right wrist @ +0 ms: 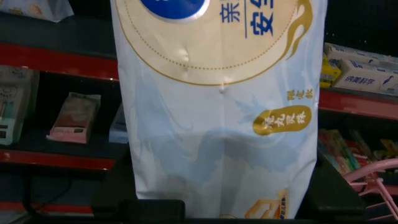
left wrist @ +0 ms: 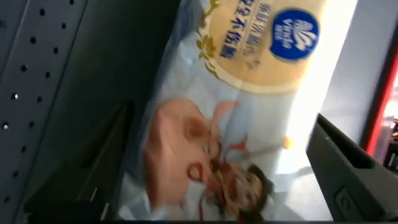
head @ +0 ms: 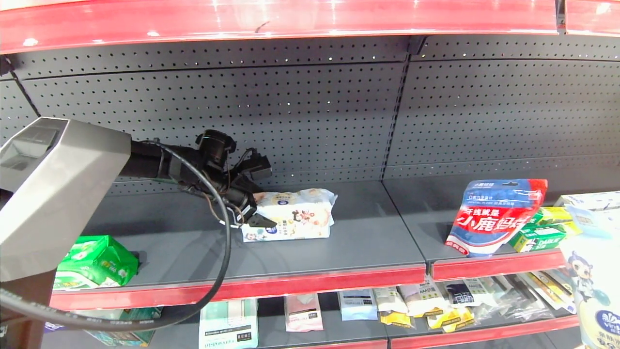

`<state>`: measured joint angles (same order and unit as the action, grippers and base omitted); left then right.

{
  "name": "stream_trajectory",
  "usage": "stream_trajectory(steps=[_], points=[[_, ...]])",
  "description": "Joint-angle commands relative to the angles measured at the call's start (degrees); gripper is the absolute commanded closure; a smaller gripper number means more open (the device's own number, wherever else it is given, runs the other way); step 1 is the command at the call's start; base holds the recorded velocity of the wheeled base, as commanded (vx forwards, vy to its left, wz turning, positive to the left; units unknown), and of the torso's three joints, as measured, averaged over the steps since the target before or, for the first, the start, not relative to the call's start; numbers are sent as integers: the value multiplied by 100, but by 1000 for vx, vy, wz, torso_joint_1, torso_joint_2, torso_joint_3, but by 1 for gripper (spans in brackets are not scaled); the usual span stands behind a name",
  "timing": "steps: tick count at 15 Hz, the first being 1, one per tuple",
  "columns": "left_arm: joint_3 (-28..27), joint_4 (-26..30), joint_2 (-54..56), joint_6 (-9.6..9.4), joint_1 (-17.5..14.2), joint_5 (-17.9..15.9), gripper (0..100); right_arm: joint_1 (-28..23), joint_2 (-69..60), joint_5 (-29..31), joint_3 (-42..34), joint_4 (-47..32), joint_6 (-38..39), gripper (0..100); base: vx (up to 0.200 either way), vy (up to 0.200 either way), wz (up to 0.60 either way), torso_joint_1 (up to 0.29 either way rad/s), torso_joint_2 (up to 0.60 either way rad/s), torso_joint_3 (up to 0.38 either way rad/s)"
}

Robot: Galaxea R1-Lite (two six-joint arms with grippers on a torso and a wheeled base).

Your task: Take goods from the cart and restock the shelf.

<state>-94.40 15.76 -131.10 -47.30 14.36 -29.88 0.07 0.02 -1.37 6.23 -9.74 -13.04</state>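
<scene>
The left gripper (head: 253, 209) is open at the white cartoon-printed soft plastic pack (head: 295, 215) lying on the grey metal shelf (head: 348, 242), with a green soft pack (head: 99, 259) to its left and a red-and-blue pouch (head: 494, 215) well to its right, while the right gripper (right wrist: 224, 199) clamps a tall white-and-cream plastic bag (right wrist: 217, 124).

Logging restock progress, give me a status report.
Left gripper open at soft pack, lying on shelf. Right gripper shut on white bag, before shelf's right end. Red-blue pouch, green boxes sit there.

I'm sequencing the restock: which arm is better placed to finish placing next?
Left. The left gripper is at the wipes pack lying on the shelf; the right arm's white pack hangs off it.
</scene>
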Motion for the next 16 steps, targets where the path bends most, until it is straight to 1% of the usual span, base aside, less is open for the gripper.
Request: stream_trajectory(steps=[1, 2, 3, 4, 7, 8, 10, 11, 12, 15, 16], points=[[-131, -3, -118, -16, 41, 0, 0, 1, -2, -4, 1, -2, -14, 100, 0, 0, 0, 0, 0, 0], [-131, -3, -127, -25, 58, -9, 0, 1, -2, -4, 1, -2, -32, 100, 0, 0, 0, 0, 0, 0], [-122, 6, -135, -113, 58, -9, 0, 1, -2, -4, 1, -2, -32, 100, 0, 0, 0, 0, 0, 0], [-113, 32, -127, -122, 67, 44, 100, 1, -2, 5, 1, -2, -32, 100, 0, 0, 0, 0, 0, 0], [-78, 111, -109, -148, 67, 26, 100, 1, -2, 5, 1, -2, -32, 100, 0, 0, 0, 0, 0, 0], [-78, 243, -83, -210, 67, 0, 100, 1, -2, 5, 1, -2, -32, 100, 0, 0, 0, 0, 0, 0], [-69, 709, 102, -500, 58, -62, 100, -7, -2, 5, 1, -2, -32, 100, 0, 0, 0, 0, 0, 0], [-69, 981, 251, -552, 58, -97, 100, -7, -2, 5, 1, -2, -32, 100, 0, 0, 0, 0, 0, 0], [-61, 1087, 322, -561, 49, -97, 100, -7, -2, 5, 1, -2, -32, 100, 0, 0, 0, 0, 0, 0], [432, 1104, 770, -675, -65, -106, 100, -7, -2, 5, 1, -2, -32, 100, 0, 0, 0, 0, 0, 0], [950, 1069, 1095, -693, -109, -106, 100, -7, -2, 5, 1, -2, -32, 100, 0, 0, 0, 0, 0, 0]])
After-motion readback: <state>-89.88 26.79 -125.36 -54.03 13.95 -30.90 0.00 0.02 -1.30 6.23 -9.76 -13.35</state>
